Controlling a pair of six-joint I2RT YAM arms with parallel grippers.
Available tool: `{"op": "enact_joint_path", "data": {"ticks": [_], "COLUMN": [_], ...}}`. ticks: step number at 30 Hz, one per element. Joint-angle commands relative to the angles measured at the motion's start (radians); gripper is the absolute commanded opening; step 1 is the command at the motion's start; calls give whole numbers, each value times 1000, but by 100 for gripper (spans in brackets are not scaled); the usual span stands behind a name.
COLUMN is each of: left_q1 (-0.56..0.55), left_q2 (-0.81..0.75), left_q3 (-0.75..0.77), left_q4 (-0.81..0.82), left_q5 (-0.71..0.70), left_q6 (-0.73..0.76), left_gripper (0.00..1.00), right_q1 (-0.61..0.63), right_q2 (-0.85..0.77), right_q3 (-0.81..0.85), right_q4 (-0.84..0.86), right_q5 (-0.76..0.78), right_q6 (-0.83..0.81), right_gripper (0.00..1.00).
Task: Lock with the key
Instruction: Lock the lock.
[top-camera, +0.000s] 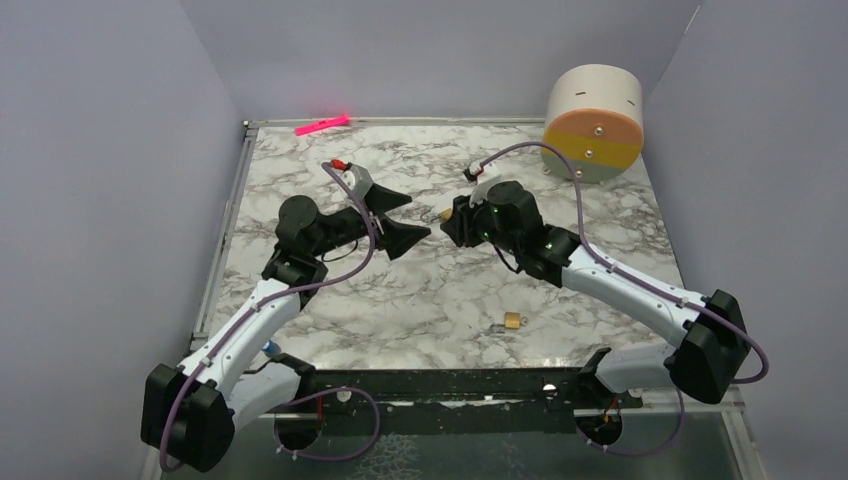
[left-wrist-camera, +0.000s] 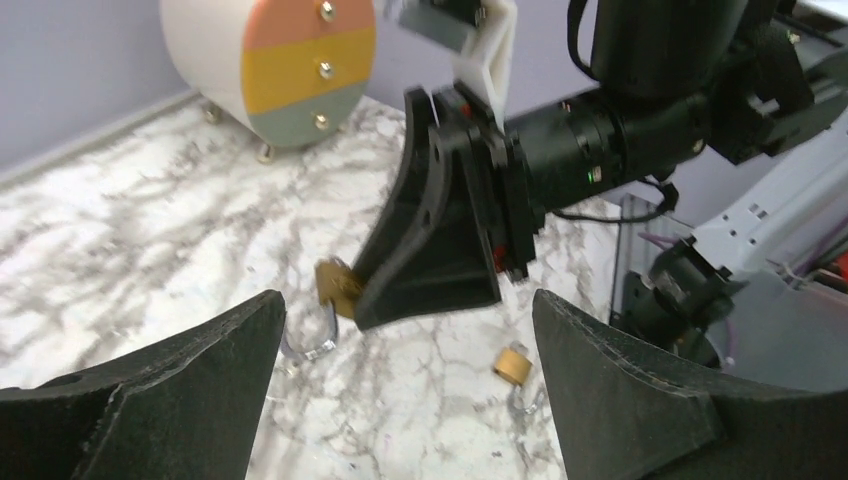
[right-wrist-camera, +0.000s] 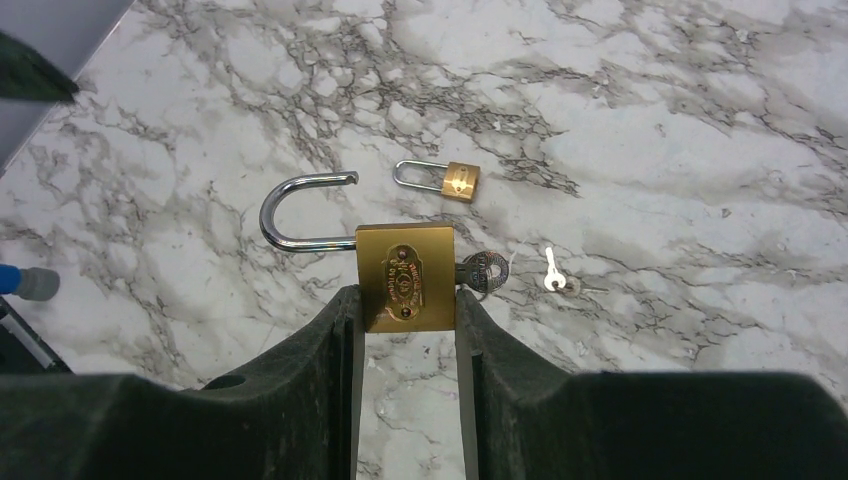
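Not yet locked: large padlock (right-wrist-camera: 405, 275) held up, shackle (right-wrist-camera: 290, 215) open.

Clamped by its brass sides in the right hand (right-wrist-camera: 405, 298), clear of the worktop (right-wrist-camera: 650, 120), with the shackle's free end out of the body and a dark key head (right-wrist-camera: 485, 272) poking from the bottom end. Opposite, the left hand (top-camera: 412, 216) spread wide, gripping nothing. Down on the worktop, away from both hands: the key (right-wrist-camera: 550, 270), tiny and silver, lying flat near a small padlock (right-wrist-camera: 460, 180) with a shut-looking shackle. By the look of it, nothing locked on the held lock so far. Left to do: pressing that shackle home and turning a key. Cannot tell which lock takes the tiny one.
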Motion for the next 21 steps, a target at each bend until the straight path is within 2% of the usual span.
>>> {"op": "enact_joint_path", "data": {"ticks": [1, 4, 9, 12, 15, 17, 21], "left_q1": [-7, -6, -6, -9, -21, -75, -130], "left_q2": [-3, 1, 31, 17, -52, -115, -205], "left_q3": [116, 131, 194, 152, 91, 43, -30], "left_q4": [-71, -96, -299, -321, -334, -311, -296], "left_q5": [-100, -95, -46, -4, -30, -112, -188], "left_q6": [120, 138, 294, 390, 510, 602, 693], "left_gripper": [94, 94, 93, 91, 85, 85, 85], "right_q1": [0, 0, -2, -8, -15, -20, -35], "right_q2": [-31, -14, -5, -15, -16, -7, 26], "right_q3": [2, 48, 57, 55, 77, 93, 112], "right_q4": [50, 8, -23, -25, -44, -65, -92], "right_q5": [-76, -110, -150, -194, -284, -346, -393], "right_q6": [14, -6, -53, -73, -73, -69, -41], "right_gripper": [17, 17, 17, 17, 17, 18, 18]}}
